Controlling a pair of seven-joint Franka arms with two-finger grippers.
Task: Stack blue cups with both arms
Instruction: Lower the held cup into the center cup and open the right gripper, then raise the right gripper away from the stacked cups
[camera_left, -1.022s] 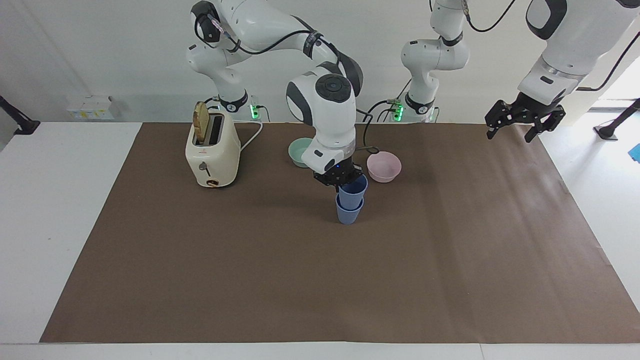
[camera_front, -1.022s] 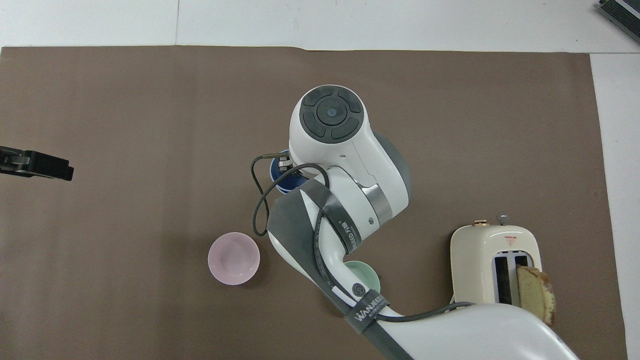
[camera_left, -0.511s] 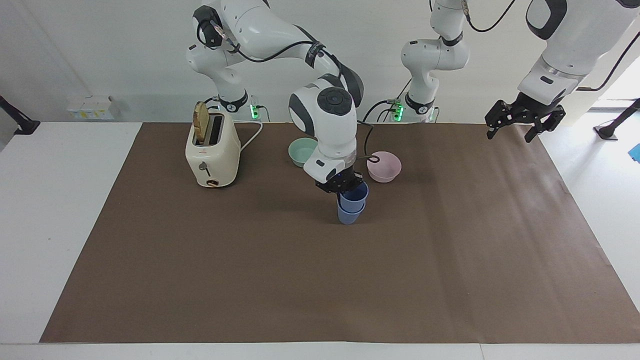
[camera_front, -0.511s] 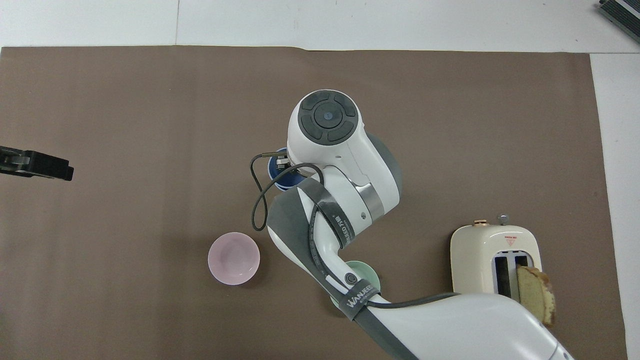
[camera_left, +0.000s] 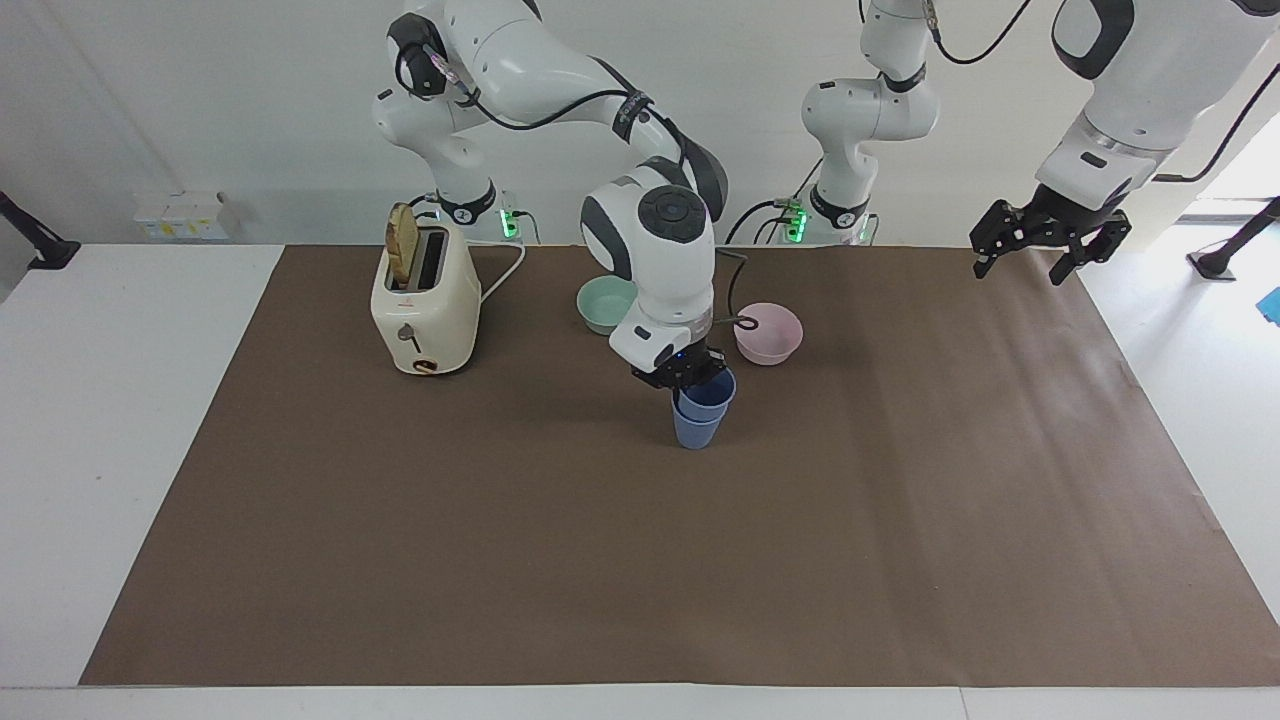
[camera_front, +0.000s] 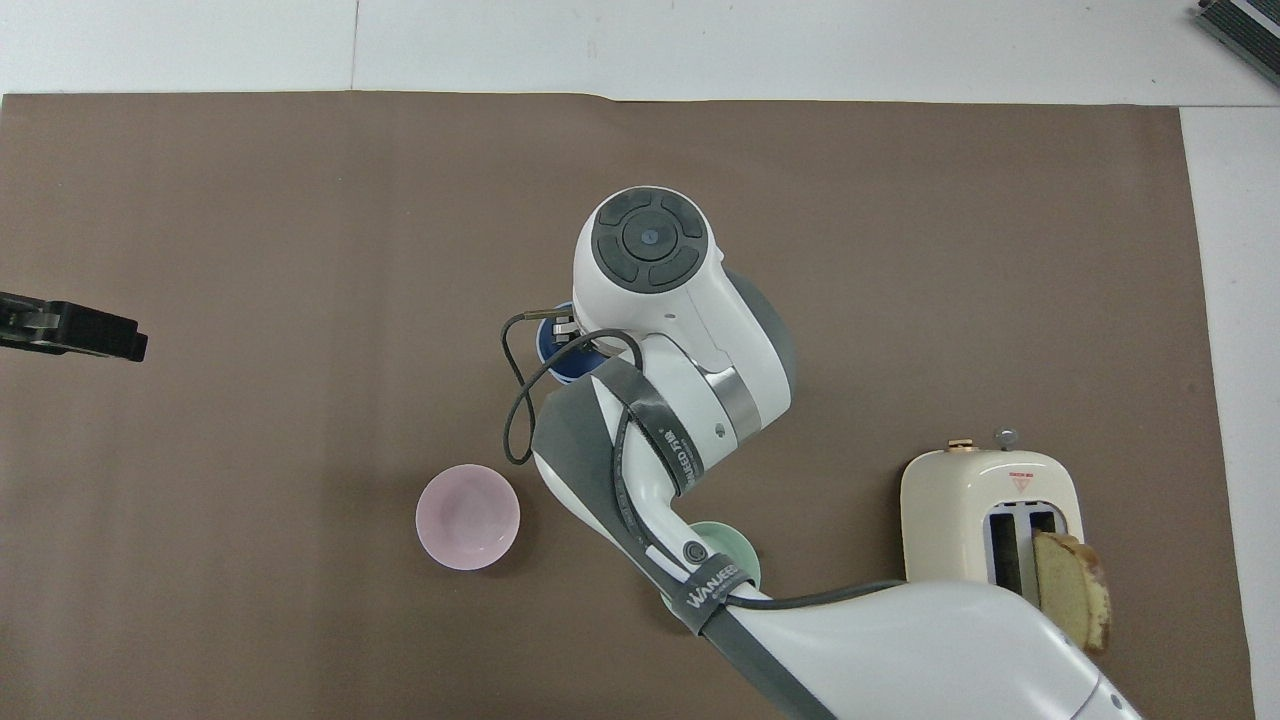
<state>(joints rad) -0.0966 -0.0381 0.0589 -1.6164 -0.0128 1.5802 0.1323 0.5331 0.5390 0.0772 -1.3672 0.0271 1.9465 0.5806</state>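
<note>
Two small, tapered, matte periwinkle-blue plastic cups (camera_left: 700, 412) are nested upright on the brown mat, near the pink bowl (camera_left: 768, 333). The right gripper (camera_left: 688, 374) is positioned at the upper cup's rim; whether it grips cannot be told. The left gripper (camera_left: 1045, 243) is held wide, waiting over the mat's edge.

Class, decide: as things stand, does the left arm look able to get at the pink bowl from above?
Probably yes. The pink bowl lies uncovered, with bare mat toward the left gripper. The right gripper, on the stacked blue cups beside it, crowds only one side.
</note>
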